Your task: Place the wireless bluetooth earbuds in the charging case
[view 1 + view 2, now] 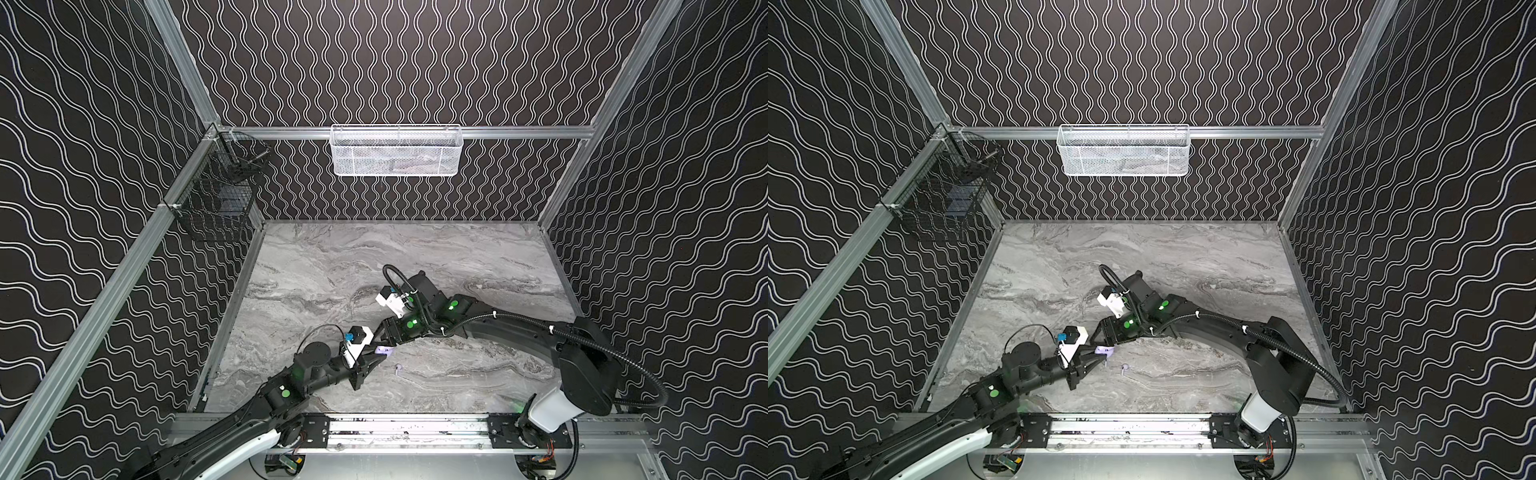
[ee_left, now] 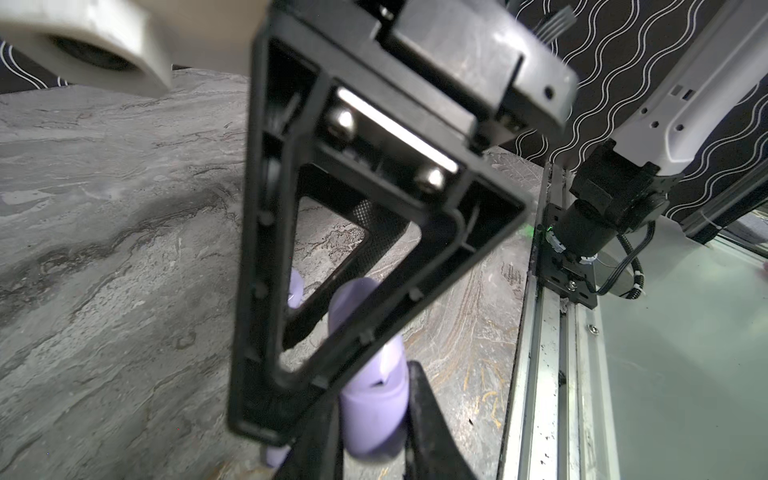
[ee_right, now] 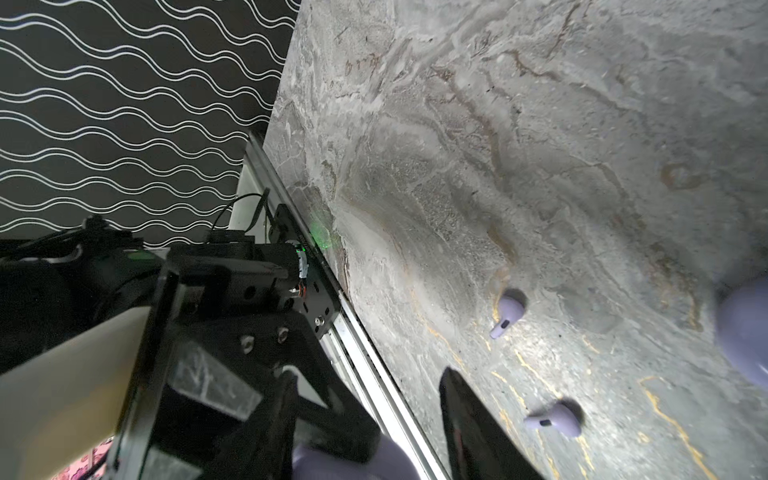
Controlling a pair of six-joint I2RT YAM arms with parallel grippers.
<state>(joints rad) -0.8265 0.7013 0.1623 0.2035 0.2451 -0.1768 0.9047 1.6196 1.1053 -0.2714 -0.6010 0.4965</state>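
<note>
Two lavender earbuds lie loose on marble table in right wrist view: first earbud apart from tool, second earbud near dark finger. Near table's centre front, left gripper clamped tight on lavender charging case. From opposite side, right gripper meets case, jaws partly apart with lavender body between them; whether they press on it, cannot tell.
</note>
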